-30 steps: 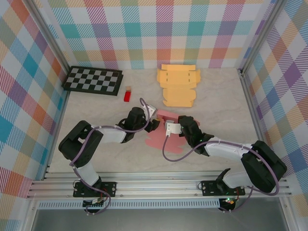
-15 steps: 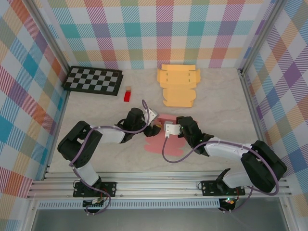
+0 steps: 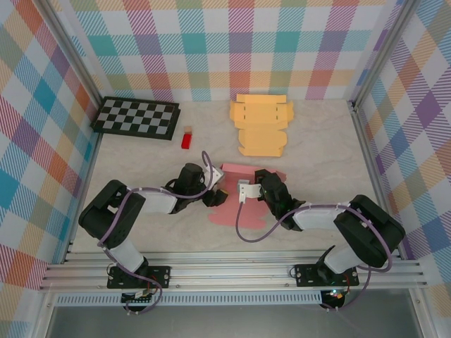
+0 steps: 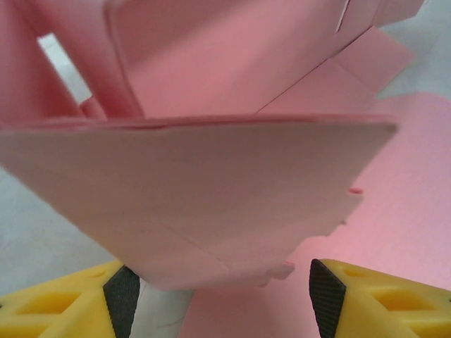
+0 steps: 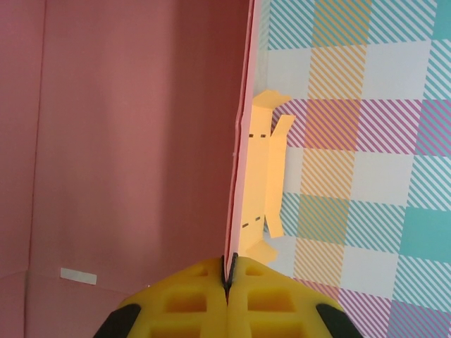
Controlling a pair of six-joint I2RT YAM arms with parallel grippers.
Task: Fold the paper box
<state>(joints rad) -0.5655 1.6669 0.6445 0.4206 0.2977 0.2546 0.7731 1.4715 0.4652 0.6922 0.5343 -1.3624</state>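
At the middle of the table [image 3: 324, 169], the pink box [image 3: 227, 210] lies as a partly raised blank between the two grippers, well apart from the orange blank [image 3: 261, 127] at the far side. The right gripper [image 5: 229, 273] is pinched tight on the thin edge of one pink panel, which stands up from between its pads. The left gripper [image 4: 222, 289] stands fairly wide and clamps nothing. A raised pink flap hangs just above the gap between its fingers [image 4: 331, 292].

The box looks like thin card, so it should be very light. It is probably stiff across each flat panel and ready to hinge at its scored creases. A pinch in the middle of a panel would likely dent or bow it, and a hard pull could tear the small tabs along the flap's edge. The surface looks smooth, so a shallow grip may slip.

The safest hold seems to be on a flap's free edge, close to a crease, with the pads flat on both faces. With the right gripper anchoring its panel, the left could close on the hanging flap near its lower edge and swing it about the fold line rather than drag the whole sheet.
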